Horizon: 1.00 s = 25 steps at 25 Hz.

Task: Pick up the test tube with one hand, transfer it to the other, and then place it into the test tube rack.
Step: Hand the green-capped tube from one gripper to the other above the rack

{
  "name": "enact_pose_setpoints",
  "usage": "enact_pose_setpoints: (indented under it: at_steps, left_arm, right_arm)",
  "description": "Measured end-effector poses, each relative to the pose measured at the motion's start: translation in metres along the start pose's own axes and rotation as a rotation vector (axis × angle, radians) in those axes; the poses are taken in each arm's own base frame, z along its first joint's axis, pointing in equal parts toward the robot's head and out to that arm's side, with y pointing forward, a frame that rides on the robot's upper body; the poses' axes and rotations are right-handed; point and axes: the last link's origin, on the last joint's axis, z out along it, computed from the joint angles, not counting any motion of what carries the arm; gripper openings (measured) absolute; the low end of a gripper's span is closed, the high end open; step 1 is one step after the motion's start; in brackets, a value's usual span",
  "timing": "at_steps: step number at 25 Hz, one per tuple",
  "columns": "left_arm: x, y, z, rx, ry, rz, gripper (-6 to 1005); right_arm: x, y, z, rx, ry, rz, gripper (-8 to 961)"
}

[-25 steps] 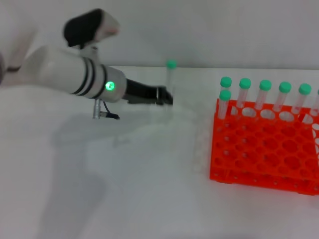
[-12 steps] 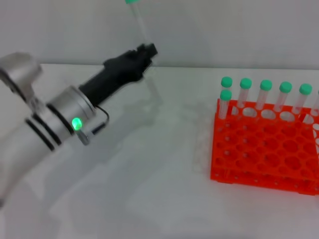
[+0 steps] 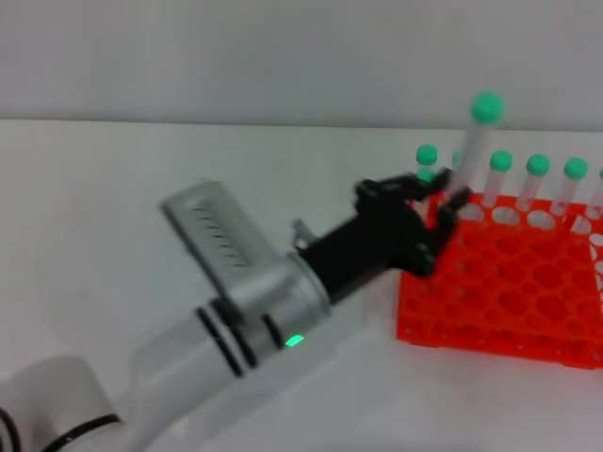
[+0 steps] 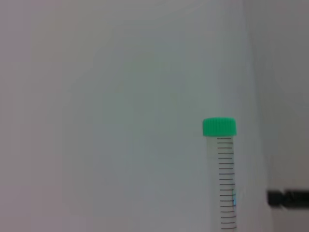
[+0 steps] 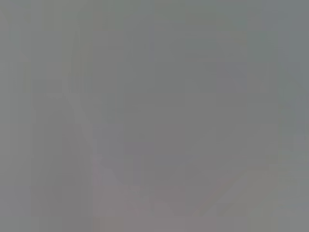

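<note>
Showing black graduation lines, test tube (image 4: pixel 225 188) in left hand (image 3: pixel 435 218)

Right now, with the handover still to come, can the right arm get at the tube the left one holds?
Probably not yet. The left gripper holds the test tube upright at the orange rack's left edge, capped end free above the fingers, but no right gripper shows anywhere near it.

Bright orange rack (image 3: pixel 509 292), green-capped clear test tube (image 4: pixel 224 183) with seemingly black graduations.

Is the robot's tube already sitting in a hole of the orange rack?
No, the left gripper holds the tube up above the rack.
</note>
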Motion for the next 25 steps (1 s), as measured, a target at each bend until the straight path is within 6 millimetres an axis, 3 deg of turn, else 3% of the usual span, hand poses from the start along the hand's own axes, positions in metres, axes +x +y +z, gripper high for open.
enact_pose_setpoints:
  at_steps: [4,8,16,25]
  left_arm:
    - [-0.003,0.011,0.013,-0.025,-0.050,-0.015,233]
    - [-0.001,0.016,0.016,-0.035,-0.050,-0.037,236]
    - [0.000,0.023,0.024,-0.050,-0.067,-0.088,244]
    - [0.001,0.025,0.025,-0.056,-0.066,-0.087,253]
  right_arm:
    - [-0.025,0.021,0.003,-0.294,0.017,-0.039,872]
    - [-0.034,0.040,0.013,-0.486,0.071,-0.069,872]
    - [-0.025,0.080,0.049,-0.700,0.208,-0.066,865]
    - [-0.016,0.105,0.065,-0.773,0.224,-0.025,797]
